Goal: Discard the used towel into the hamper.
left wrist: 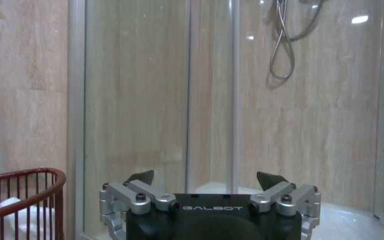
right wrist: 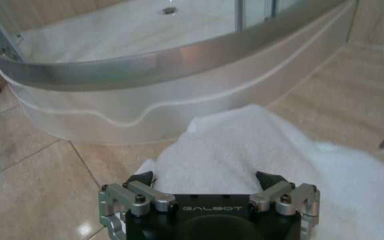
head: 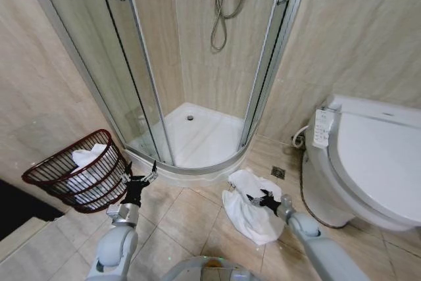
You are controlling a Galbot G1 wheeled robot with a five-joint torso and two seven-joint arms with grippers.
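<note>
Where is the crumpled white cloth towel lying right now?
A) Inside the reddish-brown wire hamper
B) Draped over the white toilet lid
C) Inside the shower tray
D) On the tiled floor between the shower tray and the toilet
D: the crumpled white towel lies on the beige floor tiles, with the open right gripper over it, between the white shower tray and the toilet.

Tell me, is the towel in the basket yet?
Not this one. The white towel lies on the floor by the shower. The right gripper is open just over it, not holding it. The hamper already has some white cloth inside. The left gripper waits open beside the hamper.
</note>
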